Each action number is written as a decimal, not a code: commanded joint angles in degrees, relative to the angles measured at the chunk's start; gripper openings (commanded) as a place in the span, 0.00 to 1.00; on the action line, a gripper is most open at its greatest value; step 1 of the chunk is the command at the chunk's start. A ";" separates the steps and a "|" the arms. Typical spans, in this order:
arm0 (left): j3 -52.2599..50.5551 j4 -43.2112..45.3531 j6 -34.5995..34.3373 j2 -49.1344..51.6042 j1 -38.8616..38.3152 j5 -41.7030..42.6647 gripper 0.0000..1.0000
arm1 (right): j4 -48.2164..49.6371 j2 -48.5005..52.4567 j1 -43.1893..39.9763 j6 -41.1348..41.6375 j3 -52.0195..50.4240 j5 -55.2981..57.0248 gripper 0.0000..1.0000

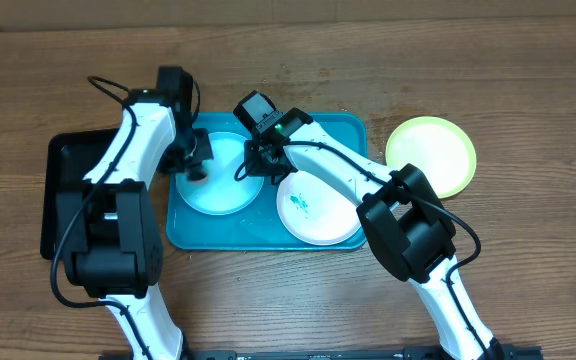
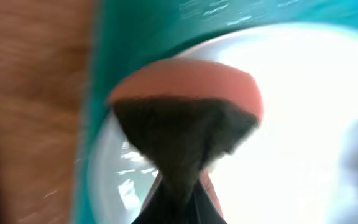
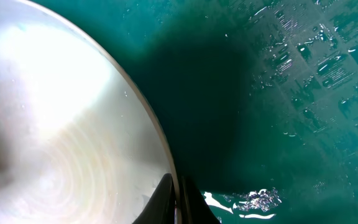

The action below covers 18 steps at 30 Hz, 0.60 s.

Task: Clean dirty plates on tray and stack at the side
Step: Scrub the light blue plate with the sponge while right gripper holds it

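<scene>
Left pincer [image 1: 199, 166] clamped on sponge [image 2: 185, 118], pressing it on mint plate [image 1: 218, 190] in left half of tray [image 1: 346, 126]. Right pincer [image 1: 252, 166] closed on that plate's rim, steadying it, I judge. White plate [image 1: 318, 205], smeared, in tray's right half. Yellow-green plate [image 1: 431, 155] on bench [image 1: 528, 80], right of tray. Risks: hard scrub pulls rim from grip, plate skids on wet tray. Pincers near each other, could collide.
</scene>
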 commanded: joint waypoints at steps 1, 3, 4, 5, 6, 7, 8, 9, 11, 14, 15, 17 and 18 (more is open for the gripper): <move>1.14 2.12 0.26 1.31 0.07 14.64 0.04 | -0.92 2.34 -0.55 0.44 -1.77 5.22 0.04; 0.92 3.10 -0.74 2.23 -0.26 14.99 0.04 | -0.92 2.34 -0.55 0.44 -1.77 5.22 0.04; 0.92 3.13 -0.74 2.64 -0.31 15.02 0.04 | -0.92 2.34 -0.55 0.44 -1.77 5.22 0.04; 0.92 3.06 -0.70 3.28 -0.28 14.95 0.04 | -0.92 2.34 -0.55 0.44 -1.77 5.22 0.04; 0.92 3.02 -0.70 3.76 -0.28 14.95 0.04 | -0.90 2.34 -0.55 0.44 -1.77 5.22 0.04; 0.92 2.91 -0.68 4.52 -0.28 14.91 0.04 | -0.85 2.34 -0.55 0.44 -1.77 5.22 0.04; 0.92 2.89 -0.68 5.07 -0.28 14.91 0.04 | -0.83 2.34 -0.55 0.44 -1.77 5.25 0.04; 0.92 2.89 -0.63 5.77 -0.28 14.43 0.04 | -0.81 2.34 -0.55 0.42 -1.77 5.25 0.04; 0.92 2.97 -0.66 7.02 -0.15 11.91 0.04 | -0.81 2.34 -0.55 0.42 -1.77 5.25 0.04; 0.92 2.97 -0.48 8.90 0.20 6.40 0.04 | -0.83 2.34 -0.55 0.22 -1.77 5.22 0.04; 0.92 2.71 -0.33 9.09 0.31 4.96 0.04 | -0.85 2.34 -0.55 0.24 -1.77 5.22 0.04; 0.92 1.79 -0.24 9.27 0.61 0.66 0.04 | -0.87 2.34 -0.55 0.22 -1.77 5.22 0.04; 0.96 1.16 -0.24 9.27 0.72 -2.14 0.04 | -0.90 2.34 -0.55 0.22 -1.77 5.22 0.04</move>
